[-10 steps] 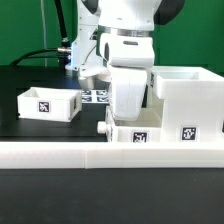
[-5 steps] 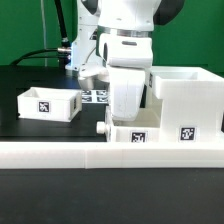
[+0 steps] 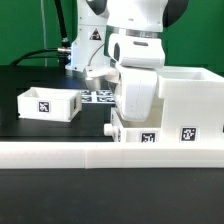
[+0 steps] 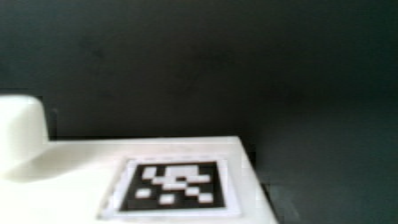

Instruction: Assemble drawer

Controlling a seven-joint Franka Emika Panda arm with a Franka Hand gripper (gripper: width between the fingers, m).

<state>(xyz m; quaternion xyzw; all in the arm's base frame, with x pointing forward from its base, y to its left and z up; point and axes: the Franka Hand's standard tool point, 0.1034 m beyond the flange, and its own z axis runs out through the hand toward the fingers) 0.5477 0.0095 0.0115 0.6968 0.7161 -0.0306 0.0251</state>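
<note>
A small white knobbed tray with a tag on its front stands just behind the rail, its right end against the tall white casing. My gripper is down on this tray and holds it. The hand's body hides the fingers. In the wrist view a tagged white surface of the tray fills the near field over the dark table. A second white tray with a tag rests on the table at the exterior view's left, apart from the gripper.
A long white rail runs across the front of the exterior view. The marker board lies flat behind the arm. The table is black, and a green backdrop and cables stand at the back.
My hand and the knobbed tray have shifted together toward the exterior view's right, closer to the casing. The left tray has not moved.
</note>
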